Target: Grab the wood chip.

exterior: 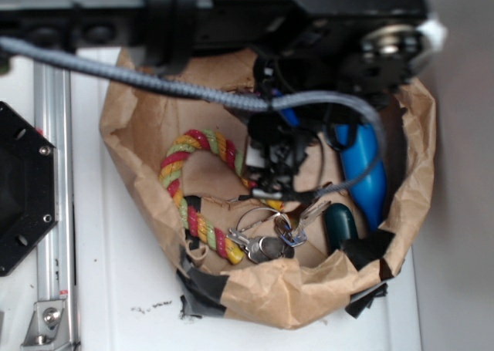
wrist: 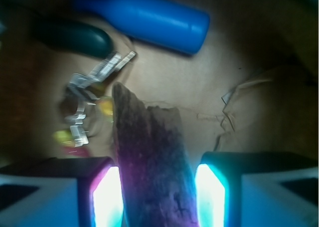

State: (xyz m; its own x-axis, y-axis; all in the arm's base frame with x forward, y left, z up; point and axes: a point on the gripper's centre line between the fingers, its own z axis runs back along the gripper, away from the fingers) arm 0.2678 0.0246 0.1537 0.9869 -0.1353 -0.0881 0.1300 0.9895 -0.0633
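Note:
The wood chip [wrist: 149, 152], dark, rough and elongated, lies lengthwise between my two lit pads in the wrist view, and both pads press against its sides. My gripper [wrist: 158, 187] is shut on it. In the exterior view the gripper [exterior: 270, 183] hangs low inside the brown paper bag [exterior: 285, 289], near the bag's middle. The chip is hidden there behind the gripper and its cables.
A blue bottle [exterior: 363, 173] [wrist: 144, 20] lies at the bag's right side, with a dark green object [exterior: 340, 224] [wrist: 75, 37] beside it. A bunch of keys [exterior: 266, 239] [wrist: 87, 102] and a multicoloured rope [exterior: 193, 189] lie left of the gripper. The bag's walls rise all round.

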